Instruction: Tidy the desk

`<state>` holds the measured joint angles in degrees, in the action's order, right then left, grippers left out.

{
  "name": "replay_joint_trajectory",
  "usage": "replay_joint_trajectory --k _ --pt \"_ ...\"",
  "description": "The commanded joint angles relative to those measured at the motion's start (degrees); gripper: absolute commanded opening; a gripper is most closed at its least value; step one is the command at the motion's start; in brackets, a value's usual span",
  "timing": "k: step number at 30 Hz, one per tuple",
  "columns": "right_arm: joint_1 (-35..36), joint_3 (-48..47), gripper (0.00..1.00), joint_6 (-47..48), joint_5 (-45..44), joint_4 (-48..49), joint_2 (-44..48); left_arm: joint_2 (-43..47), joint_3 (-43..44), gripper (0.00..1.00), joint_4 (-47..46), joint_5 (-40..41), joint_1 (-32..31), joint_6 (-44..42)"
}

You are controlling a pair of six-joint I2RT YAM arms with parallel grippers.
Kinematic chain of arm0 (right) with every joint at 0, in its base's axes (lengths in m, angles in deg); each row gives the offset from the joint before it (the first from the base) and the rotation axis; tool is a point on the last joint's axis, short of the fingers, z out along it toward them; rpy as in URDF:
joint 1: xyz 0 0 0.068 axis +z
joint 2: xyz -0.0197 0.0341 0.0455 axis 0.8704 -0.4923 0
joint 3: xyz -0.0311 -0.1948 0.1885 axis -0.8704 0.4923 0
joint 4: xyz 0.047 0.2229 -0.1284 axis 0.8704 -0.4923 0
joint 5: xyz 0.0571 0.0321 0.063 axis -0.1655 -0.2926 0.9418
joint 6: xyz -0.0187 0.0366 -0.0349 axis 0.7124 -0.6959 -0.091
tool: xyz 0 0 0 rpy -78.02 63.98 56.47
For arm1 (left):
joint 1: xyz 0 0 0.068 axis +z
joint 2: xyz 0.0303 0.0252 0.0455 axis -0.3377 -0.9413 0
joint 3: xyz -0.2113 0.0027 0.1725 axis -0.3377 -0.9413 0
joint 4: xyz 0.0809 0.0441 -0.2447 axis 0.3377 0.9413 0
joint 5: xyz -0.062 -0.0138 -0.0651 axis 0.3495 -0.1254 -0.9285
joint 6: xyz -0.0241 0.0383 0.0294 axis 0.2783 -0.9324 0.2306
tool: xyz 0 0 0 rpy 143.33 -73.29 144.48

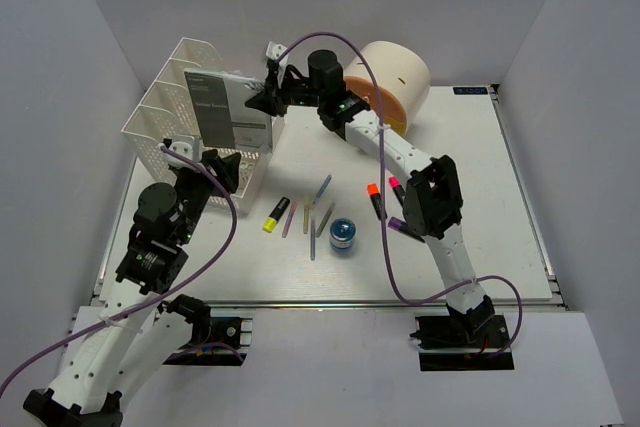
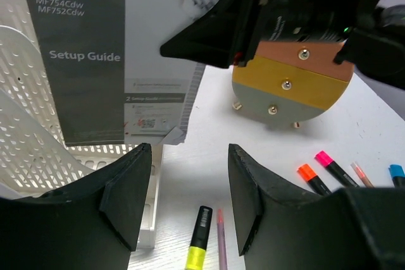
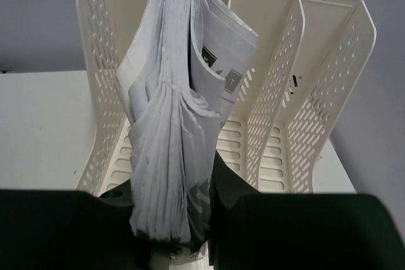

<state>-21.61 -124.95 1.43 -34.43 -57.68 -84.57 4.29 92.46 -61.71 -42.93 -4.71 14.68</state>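
While pinching the booklet (image 1: pixel 232 107) by its right edge, right hand (image 1: pixel 268 99) up at 11 o'clock on the desk (image 1: pixel 480 237). Booklet upright, grey cover facing 6 o'clock, at the front of the rack (image 1: pixel 165 117). Pages squeezed tight between the two fingers in the wrist view, with the rack slots behind. Cannot tell if the bottom edge touches the rack.

Left hand (image 1: pixel 222 169) part open, nothing in it. Raised at 9 o'clock, just in front of the booklet and near the rack front.

Desk white and flat, between grey walls, with a metal rail along the 6 o'clock edge. Rack at 10 o'clock on it. Round drawer box (image 1: pixel 395 77) at 12 o'clock, behind the right arm.

Loose things near the middle. Yellow marker (image 1: pixel 276 215) lying at 9 o'clock of a small blue tub (image 1: pixel 342 233), thin pens between them. Orange marker (image 1: pixel 373 197) and pink marker (image 1: pixel 395 187) side by side at 2 o'clock of the tub, partly under the right arm.
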Motion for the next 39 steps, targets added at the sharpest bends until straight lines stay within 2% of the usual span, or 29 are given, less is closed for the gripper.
replay_joint_trajectory --k 1,11,27,30,32,33,35,38,39 --pt "0.4 -4.8 0.0 -1.5 -2.9 15.1 0.4 0.9 -0.6 0.62 -1.2 0.7 0.3 -0.2" --pt "3.1 -3.9 0.0 -4.3 -5.8 21.7 -2.8 1.3 -0.7 0.62 -1.6 -1.2 0.3 0.2" --pt "5.5 0.5 0.0 -4.8 -12.1 23.4 -4.4 1.6 -0.8 0.64 -1.8 -2.0 0.3 0.3" --pt "5.2 3.6 0.24 -4.3 -12.8 22.7 -3.1 1.5 -0.9 0.65 -2.0 -2.3 0.3 0.5" --pt "5.1 4.9 0.31 -3.6 -12.9 22.2 -2.8 1.4 -1.0 0.66 -2.0 -2.5 0.3 0.6" --pt "4.9 5.8 0.39 -3.2 -12.5 21.8 -2.5 1.4 -1.1 0.66 -2.1 -2.6 0.3 0.6" --pt "4.8 6.4 0.45 -2.8 -12.8 21.2 -2.2 1.5 -1.4 0.67 -2.4 -2.8 0.3 0.6" --pt "4.4 6.8 0.6 -1.9 -12.4 20.3 -1.3 1.7 -1.5 0.68 -2.7 -3.0 0.3 0.6" --pt "4.4 6.9 0.72 -1.8 -12.3 20.0 -0.8 1.7 -1.8 0.69 -2.9 -3.0 0.3 0.6"
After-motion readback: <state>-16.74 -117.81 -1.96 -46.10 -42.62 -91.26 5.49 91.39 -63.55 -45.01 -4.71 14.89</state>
